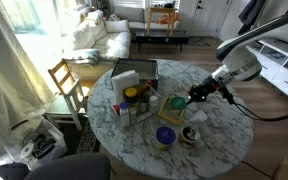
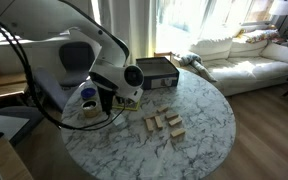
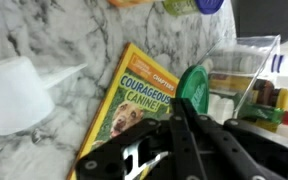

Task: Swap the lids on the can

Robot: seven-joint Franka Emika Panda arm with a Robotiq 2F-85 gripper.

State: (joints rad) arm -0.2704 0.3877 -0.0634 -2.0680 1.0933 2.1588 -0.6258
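green lid [image 3: 193, 88]: flat glossy plastic disc, held on edge over the book [image 3: 134, 105].
gripper [image 3: 182, 108]: black, pinched tight on the green lid's rim.
book: yellow, glossy, flat on veined marble table [image 3: 44, 30].
blue lid [image 1: 165, 135]: round, near the book; too small for detail.

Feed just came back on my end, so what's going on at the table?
The arm's fingers are shut on the green lid, holding it on edge over a yellow dog book on the marble table. The blue lid sits nearer the table's edge, beside an open tan can. So the green lid is on no can right now.
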